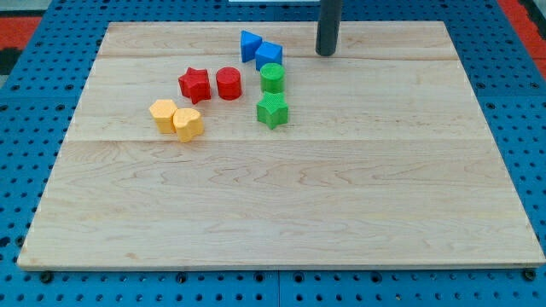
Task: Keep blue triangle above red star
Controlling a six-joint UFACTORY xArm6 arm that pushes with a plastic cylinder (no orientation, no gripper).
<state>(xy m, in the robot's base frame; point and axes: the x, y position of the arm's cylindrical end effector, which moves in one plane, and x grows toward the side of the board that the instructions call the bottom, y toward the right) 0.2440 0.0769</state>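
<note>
Pale wooden board (281,213) on blue perforated table (512,77), evenly lit.

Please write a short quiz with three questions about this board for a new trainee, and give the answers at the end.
1. True or false: my tip touches the blue triangle.
2. Which block lies directly at the view's right of the red star? A) the red cylinder B) the green star C) the blue cube
3. Fill in: the two ____ blocks lie nearest the view's left edge.

Key: 1 false, the tip stands apart, to the view's right of the blue blocks. 2 A. 3 yellow.
</note>
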